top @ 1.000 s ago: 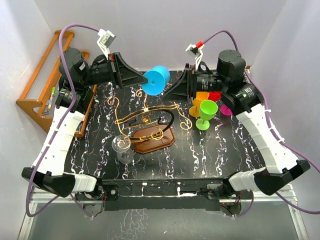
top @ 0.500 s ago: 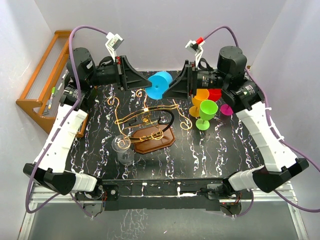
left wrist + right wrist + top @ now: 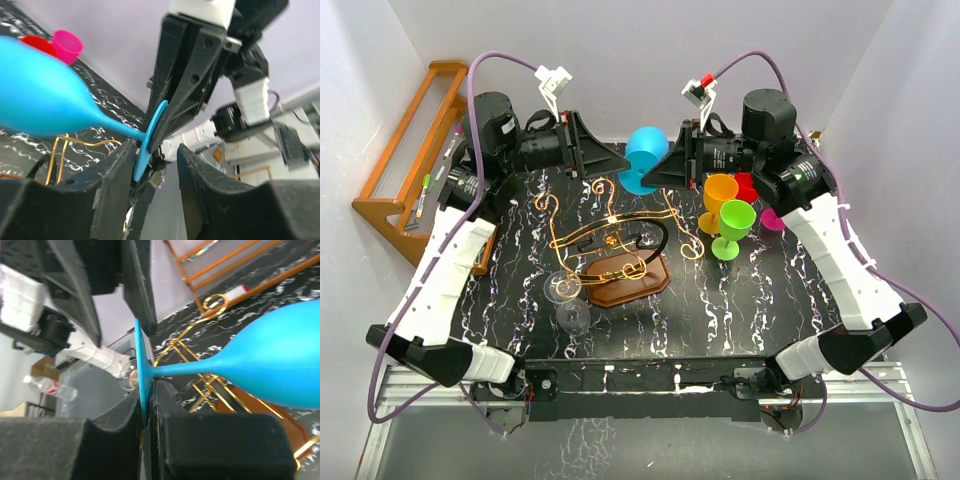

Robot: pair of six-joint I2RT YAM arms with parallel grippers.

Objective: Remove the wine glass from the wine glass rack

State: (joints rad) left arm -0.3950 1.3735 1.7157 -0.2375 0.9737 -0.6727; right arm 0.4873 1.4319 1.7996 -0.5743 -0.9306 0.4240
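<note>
Surface: a black, white-veined table (image 3: 780, 300) boxed in by plain pale walls, with both arm bases at 6 o'clock.
Nearest item: a clear glass (image 3: 563, 292) stands at 8 o'clock of the rack's base. Whether it touches the wire cannot be told.
Rack: the wine glass rack (image 3: 620, 240) sits at table centre, gold wire on a brown wooden base.
Bystanders: the coloured glasses (image 3: 736, 216) are grouped at the rack's 2 o'clock.
Task item: the blue wine glass (image 3: 645, 160) is off the rack, in the air at its 12 o'clock and tipped well off upright.
Right gripper (image 3: 148, 400): clamped on the edge of the glass's foot disc.
Left gripper (image 3: 155, 150): fingers spread with the foot disc between them and a gap showing on one side, so it is not gripping.
Far item: a wooden shelf rack (image 3: 405, 170) at 10 o'clock, on the table at its left edge.
Risk 1: a single pinch on a thin foot edge carries the whole bowl out to one side. The glass may pivot or slip and drop onto the wire or the coloured glasses.
Risk 2: the left fingers straddle the foot, so a skewed withdrawal could knock it loose.
Risk 3: the grippers sit nose to nose, and any drift would mean contact.
</note>
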